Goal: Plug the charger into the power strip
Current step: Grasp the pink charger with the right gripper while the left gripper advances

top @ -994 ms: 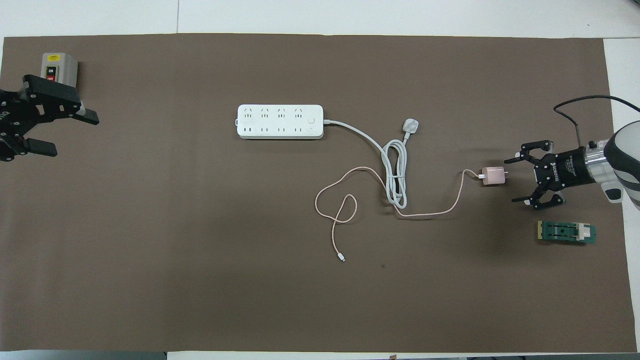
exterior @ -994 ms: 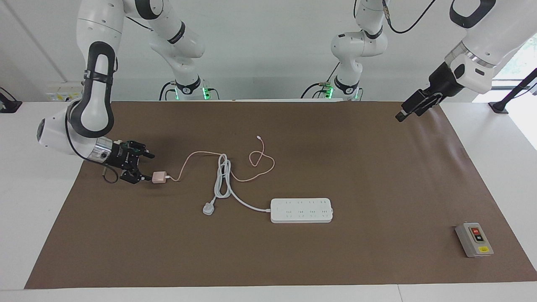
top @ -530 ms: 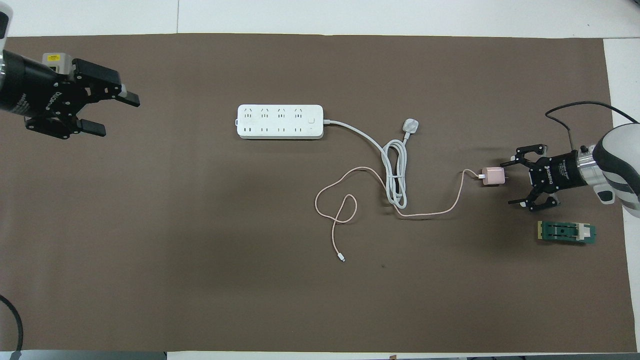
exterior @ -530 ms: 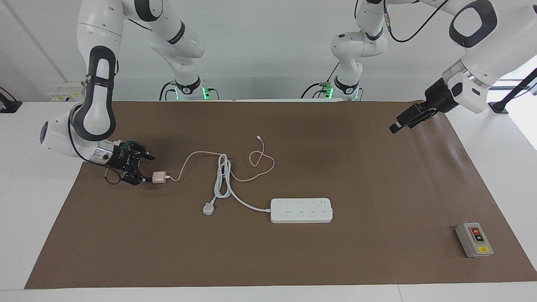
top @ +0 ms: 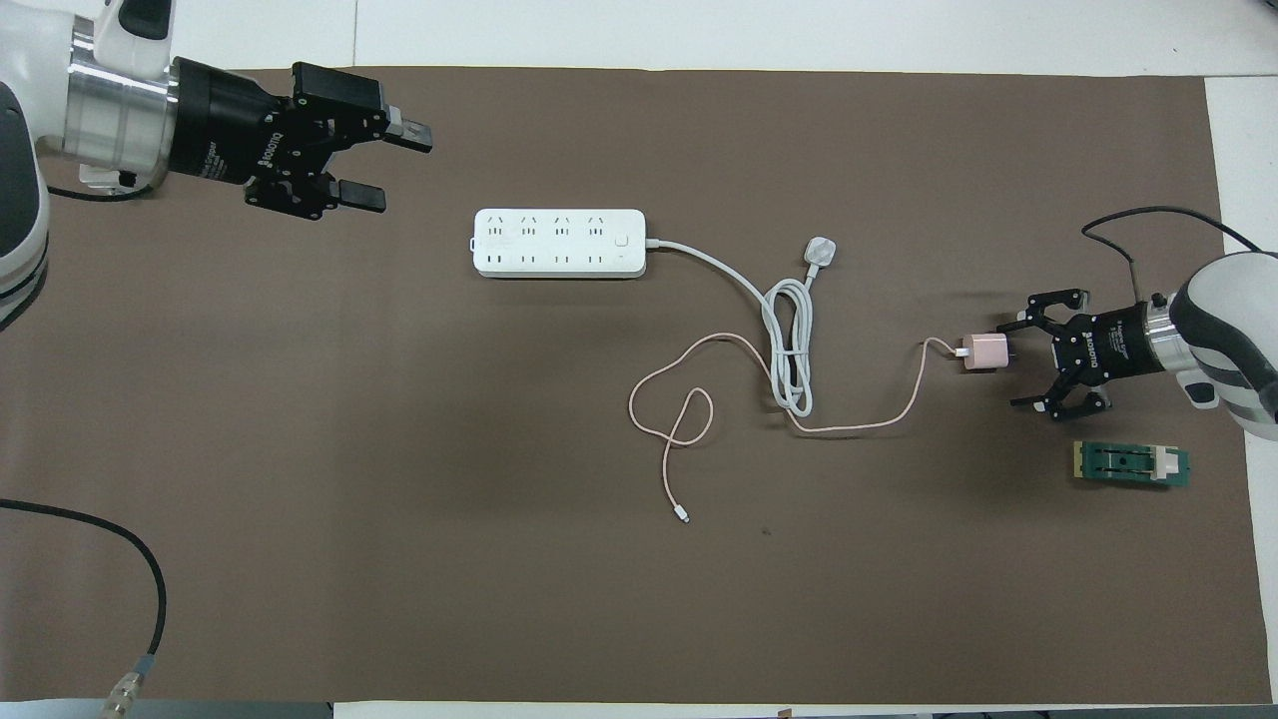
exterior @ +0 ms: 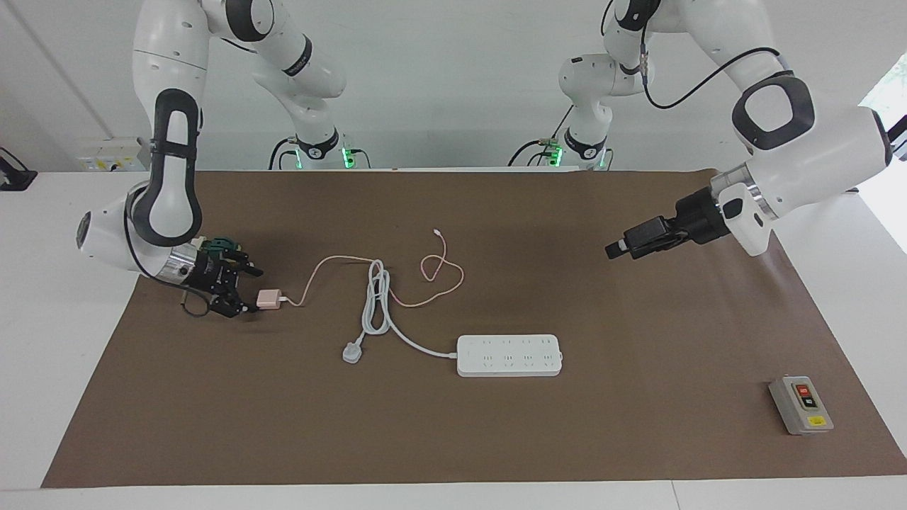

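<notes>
A: Starting at the right arm's end of the table, what is the right gripper (exterior: 244,286) doing down there?

B: It sits low at the mat (exterior: 496,439), fingers spread, pointing at the charger (exterior: 268,299). In the overhead view the charger's metal prongs face the gripper, and one fingertip looks to be right at that end. Nothing is pinched yet; the fingers seem set wide so they can close on the pink cube's sides.

A: And the charger itself?

B: It lies flat on the mat toward the right arm's end, its thin pink cable (exterior: 425,273) looping away toward the middle, crossing the bundled white cord (exterior: 375,301). The cable's white tip (exterior: 438,231) lies nearer to the robots than the loop.

A: Further along?

B: The white round plug (exterior: 352,352) lies on the mat, unplugged, joined by that thick cord to the power strip (exterior: 509,355). The strip lies flat mid-table, sockets up, farther from the robots than the charger. All sockets appear empty, so the plugging is not yet done.

A: Why is the left gripper (exterior: 618,249) out there?

B: It hangs in the air over the mat between the strip and the left arm's end, fingers apart, holding nothing. Judging by its aim, it may be meant to steady the strip, though that is only a guess. The grey switch box (exterior: 801,405) lies well apart at that end.
</notes>
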{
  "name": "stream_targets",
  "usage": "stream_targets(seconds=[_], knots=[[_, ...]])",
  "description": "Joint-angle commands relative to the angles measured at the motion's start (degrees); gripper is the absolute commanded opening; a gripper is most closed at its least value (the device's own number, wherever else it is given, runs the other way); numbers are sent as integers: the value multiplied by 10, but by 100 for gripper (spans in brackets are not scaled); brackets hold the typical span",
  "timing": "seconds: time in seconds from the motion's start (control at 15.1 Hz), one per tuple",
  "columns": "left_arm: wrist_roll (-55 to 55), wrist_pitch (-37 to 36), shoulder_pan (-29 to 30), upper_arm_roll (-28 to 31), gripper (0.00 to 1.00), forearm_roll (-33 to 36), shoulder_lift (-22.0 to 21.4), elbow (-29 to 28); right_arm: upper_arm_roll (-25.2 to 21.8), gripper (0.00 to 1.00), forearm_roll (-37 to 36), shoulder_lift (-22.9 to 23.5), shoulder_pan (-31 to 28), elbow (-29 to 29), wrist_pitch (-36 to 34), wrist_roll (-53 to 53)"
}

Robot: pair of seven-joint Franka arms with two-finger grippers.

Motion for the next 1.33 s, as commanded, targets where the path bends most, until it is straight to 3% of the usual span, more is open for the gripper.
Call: stream_targets(seconds=[0.0, 0.2, 0.27, 0.4, 0.8, 0.86, 0.99, 1.06, 1.13, 1.26], knots=[[102, 6, 25, 4, 100, -71, 10, -29, 3, 100, 23, -4, -1, -7, 10, -19], [150, -31, 66, 4, 100, -137, 13, -41, 3, 100, 24, -4, 13, -8, 14, -19], [159, -42, 75, 5, 100, -155, 13, -47, 3, 95, 24, -4, 14, -9, 20, -20], [182, -51, 78, 11, 100, -190, -7, -84, 3, 87, 24, -4, 14, -9, 19, -40], [266, -59, 94, 11, 100, -273, -66, -235, 3, 87, 23, -4, 14, -9, 20, -62], [282, -58, 91, 12, 100, -287, -79, -259, 3, 73, 23, -4, 14, -9, 20, -62], [327, -70, 83, 11, 100, -319, -96, -306, 3, 26, 24, -4, 14, -7, 16, -62], [353, -82, 71, 12, 100, -324, -104, -325, 3, 12, 24, -4, 15, -3, 13, -61], [375, -86, 65, 12, 100, -335, -110, -344, 6, 0, 24, -4, 15, 1, 10, -61], [404, -84, 49, 12, 100, -366, -127, -393, 10, 0, 25, -4, 17, 28, -16, -45]])
